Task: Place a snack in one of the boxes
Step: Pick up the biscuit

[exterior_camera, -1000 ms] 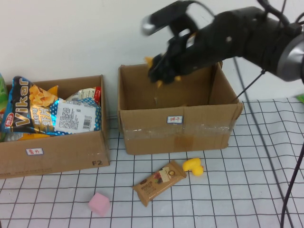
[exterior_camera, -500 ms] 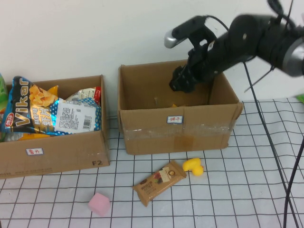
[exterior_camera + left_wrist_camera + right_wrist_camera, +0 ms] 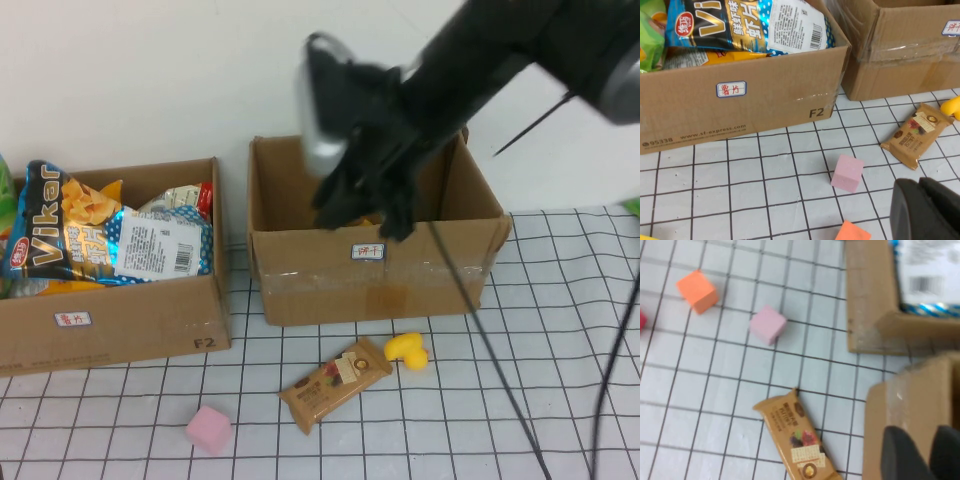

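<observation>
White grid-lined cloth covers the worktop under a plain pale wall, and on it the brown snack bar lies flat just in front of the larger taped box, its long axis running diagonally, one end toward the yellow duck toy beside it and the other end toward the near edge. That bar sits below and on the near side of the right pincer, which hangs over the front wall of the larger box; the right arm is plainly the nearer one, so a reach for the bar would mean coming forward over that wall and down. The right pincer's 2 fingers show as dark tips near each other with nothing seen between them, though I cannot tell whether they are fully pressed together. The left pincer is pressed together and holds nothing, parked high over the worktop near the pink cube and an orange cube. Of the 2 boxes, the larger looks almost bare, with only a hint of yellow behind the pincer, while the smaller box on the left is stuffed with chip bags.
</observation>
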